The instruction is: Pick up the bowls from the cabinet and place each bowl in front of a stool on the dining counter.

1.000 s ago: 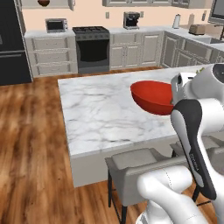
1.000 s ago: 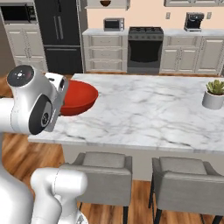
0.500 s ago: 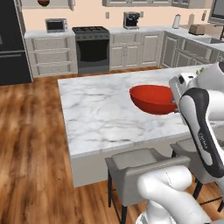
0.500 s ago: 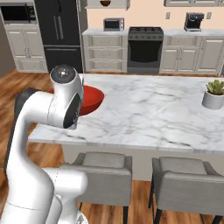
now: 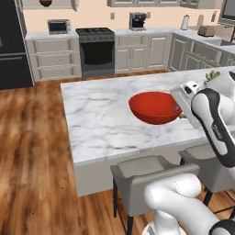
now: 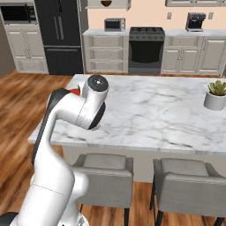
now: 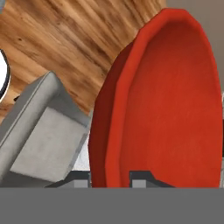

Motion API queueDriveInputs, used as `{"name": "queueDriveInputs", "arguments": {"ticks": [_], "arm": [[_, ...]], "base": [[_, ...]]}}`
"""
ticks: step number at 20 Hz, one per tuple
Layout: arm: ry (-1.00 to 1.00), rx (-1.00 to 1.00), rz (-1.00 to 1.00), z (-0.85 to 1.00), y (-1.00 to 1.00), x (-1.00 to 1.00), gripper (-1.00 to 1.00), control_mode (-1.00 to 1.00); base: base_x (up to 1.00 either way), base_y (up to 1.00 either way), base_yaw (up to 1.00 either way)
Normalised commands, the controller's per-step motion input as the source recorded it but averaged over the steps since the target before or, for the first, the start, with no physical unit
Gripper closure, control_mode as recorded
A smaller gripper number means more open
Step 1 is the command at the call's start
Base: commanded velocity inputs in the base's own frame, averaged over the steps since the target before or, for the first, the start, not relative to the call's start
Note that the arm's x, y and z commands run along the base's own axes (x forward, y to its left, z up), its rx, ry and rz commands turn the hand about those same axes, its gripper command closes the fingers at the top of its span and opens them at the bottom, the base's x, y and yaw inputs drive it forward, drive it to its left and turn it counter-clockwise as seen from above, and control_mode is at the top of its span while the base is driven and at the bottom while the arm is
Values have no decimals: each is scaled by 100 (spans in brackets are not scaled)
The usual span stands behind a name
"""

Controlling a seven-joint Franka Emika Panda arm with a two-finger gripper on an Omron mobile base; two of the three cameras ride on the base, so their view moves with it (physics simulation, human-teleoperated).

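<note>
Red bowl (image 5: 155,107) moved lower over dining counter (image 5: 101,119), jaws clamped on rim.

no readable text, labels or signs anywhere

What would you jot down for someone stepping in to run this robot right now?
Gripper: shut on the red bowl, fingers either side of its rim.
Red bowl is over the dining counter, above a stool; whether it touches the marble is unclear.
Brown bowl sits up in the cabinet.
Done: red bowl fetched.
Left: release it, then fetch the brown bowl to another stool.
</note>
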Motion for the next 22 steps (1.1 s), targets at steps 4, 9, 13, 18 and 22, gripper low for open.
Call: {"name": "queueDriveInputs", "arguments": {"ticks": [4,9,13,18,22], "arm": [[0,-12,-2,-53,-1,55,100,-100],[10,-5,-2,-33,-5,52,100,-100],[6,5,0,-45,-19,45,100,-100],[1,3,0,-40,-11,37,100,-100],[1,1,1,-43,0,13,100,-100]], "base": [[0,0,0],[0,0,0],[0,0,0],[0,0,0],[0,0,0]]}}
